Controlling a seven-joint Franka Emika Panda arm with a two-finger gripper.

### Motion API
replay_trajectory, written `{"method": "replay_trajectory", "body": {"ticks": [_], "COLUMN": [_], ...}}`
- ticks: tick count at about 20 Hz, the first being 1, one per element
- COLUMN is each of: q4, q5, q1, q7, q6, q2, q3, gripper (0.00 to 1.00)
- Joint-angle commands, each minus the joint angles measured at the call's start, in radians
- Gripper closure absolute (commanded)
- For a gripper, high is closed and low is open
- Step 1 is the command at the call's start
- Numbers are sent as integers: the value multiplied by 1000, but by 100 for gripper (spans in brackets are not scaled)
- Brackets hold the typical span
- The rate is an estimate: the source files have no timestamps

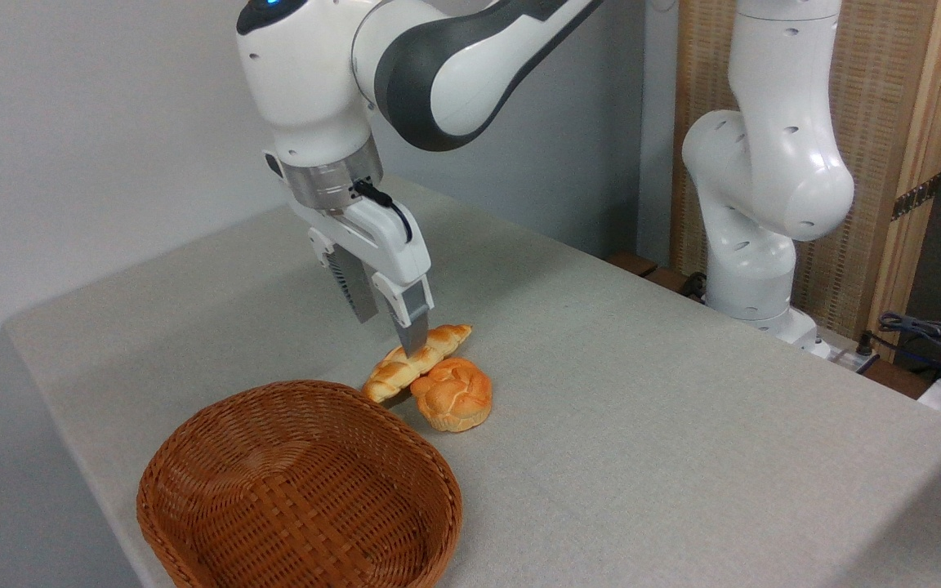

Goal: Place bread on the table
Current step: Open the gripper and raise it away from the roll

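The bread (415,362) is lying on the table (642,392) beside a bun (454,394) (basket (299,490) empty); the gripper (389,322), fingers parted and empty, is hovering above, task apparently not yet finished.

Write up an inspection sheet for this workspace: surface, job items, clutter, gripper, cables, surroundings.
Surface: table, grey-beige cloth, no stains seen.
Job's things: braided bread lies on the table, touching the round bun.
Clutter: wicker basket at the front edge, nothing in it.
Grippers: gripper open, fingers just above the bread's middle, not clamped.
Cables: black lead on the gripper's mount; loose cables off the table at right.
Surroundings: white wall, wooden panel behind the arm's base.
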Motion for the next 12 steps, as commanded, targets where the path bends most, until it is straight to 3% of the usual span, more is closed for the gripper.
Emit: {"method": "replay_trajectory", "body": {"ticks": [1,3,7,12], "q4": [65,108,194,208], "q5": [44,102,138,144], "q1": [-5,-5,2,7], "q7": [1,-4,-4,-7], "q6": [34,36,34,11], "q2": [-14,-16,-17,-14], "q3": [4,2,5,16], "gripper": [0,0,0,0]}}
